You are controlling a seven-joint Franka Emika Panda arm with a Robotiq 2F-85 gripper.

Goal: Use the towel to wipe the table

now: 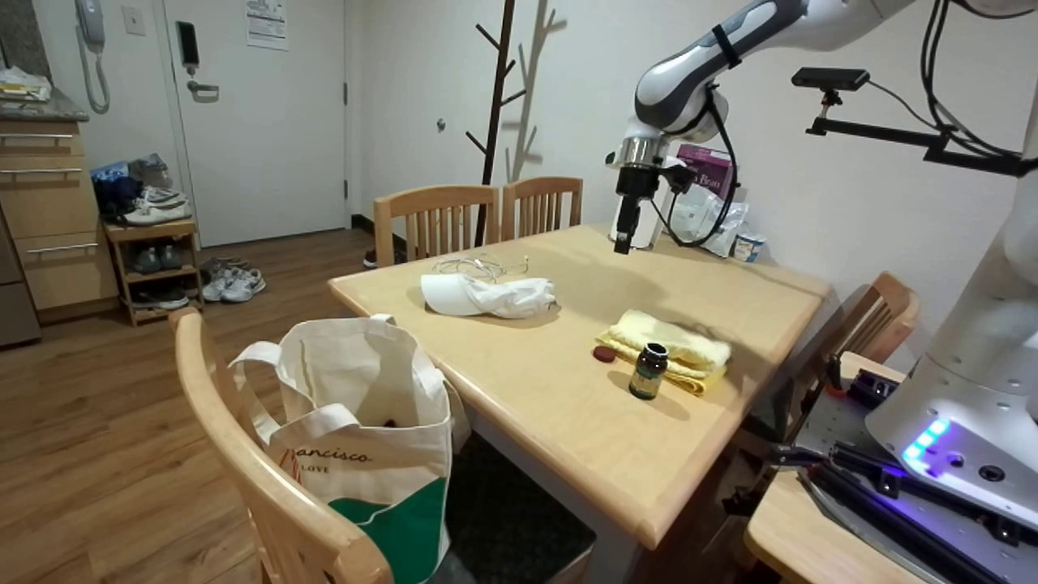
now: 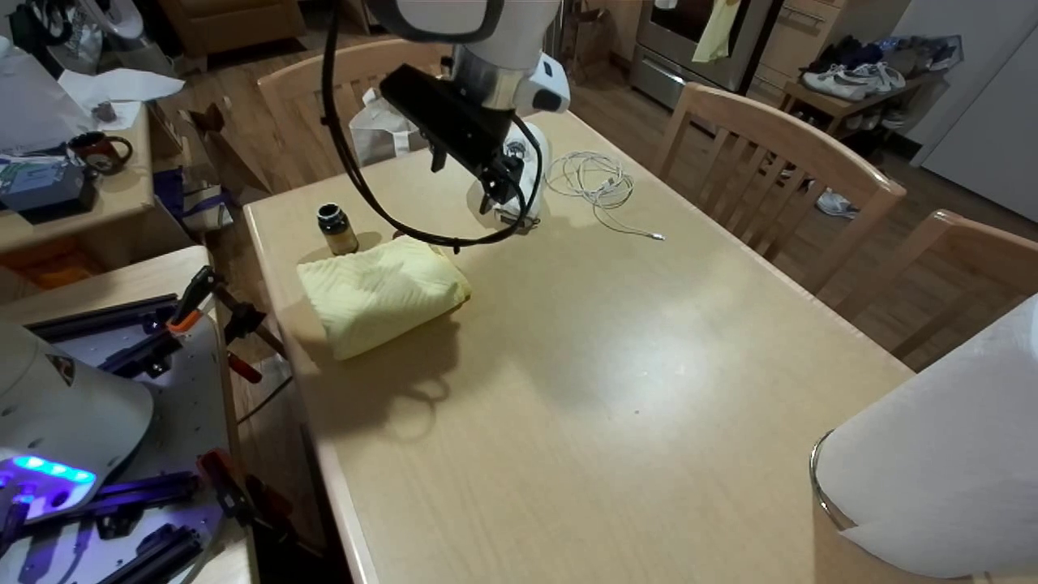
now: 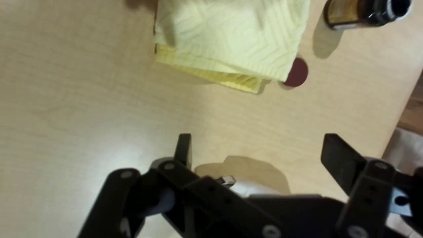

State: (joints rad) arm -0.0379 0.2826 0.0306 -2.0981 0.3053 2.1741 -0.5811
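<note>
Gripper [image 3: 257, 145] hangs over the table [image 1: 511, 369], fingers spread wide, well apart from the open-mouthed bottle [image 1: 646, 381] whose contents and label I cannot make out, the folded yellow towel [image 3: 228, 39] lying just beside it, long side toward it, and a farther tote bag [image 1: 405, 466] reading "ancisco" and "LOVE"

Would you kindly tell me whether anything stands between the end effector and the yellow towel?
Nothing visible does: in the wrist view, only tabletop shows between the open end effector and the towel. The dark red lid at the towel's corner and the bottle nearby seem off that direct path.
</note>
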